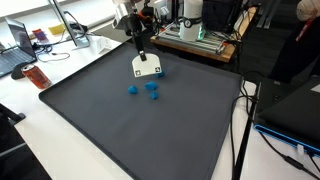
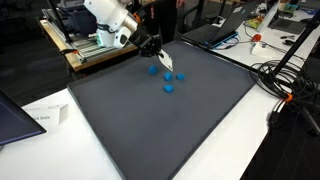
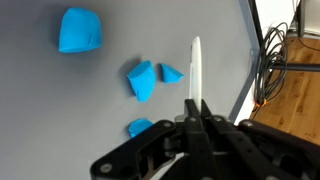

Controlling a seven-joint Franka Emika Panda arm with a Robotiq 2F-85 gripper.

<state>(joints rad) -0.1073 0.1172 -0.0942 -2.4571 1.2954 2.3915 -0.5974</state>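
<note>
My gripper (image 3: 196,105) is shut on a thin white flat piece (image 3: 196,65), seen edge-on in the wrist view and sticking out beyond the fingertips. In both exterior views the gripper (image 1: 141,52) (image 2: 155,50) hangs over the far part of a dark mat (image 1: 150,130), and the white piece (image 1: 147,68) (image 2: 166,61) hangs above the mat. Several small blue pieces lie beside it: a large blue lump (image 3: 80,30), a blue wedge (image 3: 142,80), a small blue cone (image 3: 171,73) and a blue bit (image 3: 139,127) by my fingers. The blue pieces (image 1: 152,87) (image 2: 169,85) are apart from the white piece.
The dark mat (image 2: 170,130) covers most of a white table. A laptop (image 1: 15,45) and a red object (image 1: 37,77) sit off the mat's edge. Cables (image 2: 282,75) run along one side. A paper sheet (image 2: 40,118) lies at another edge. Equipment (image 1: 195,35) stands behind.
</note>
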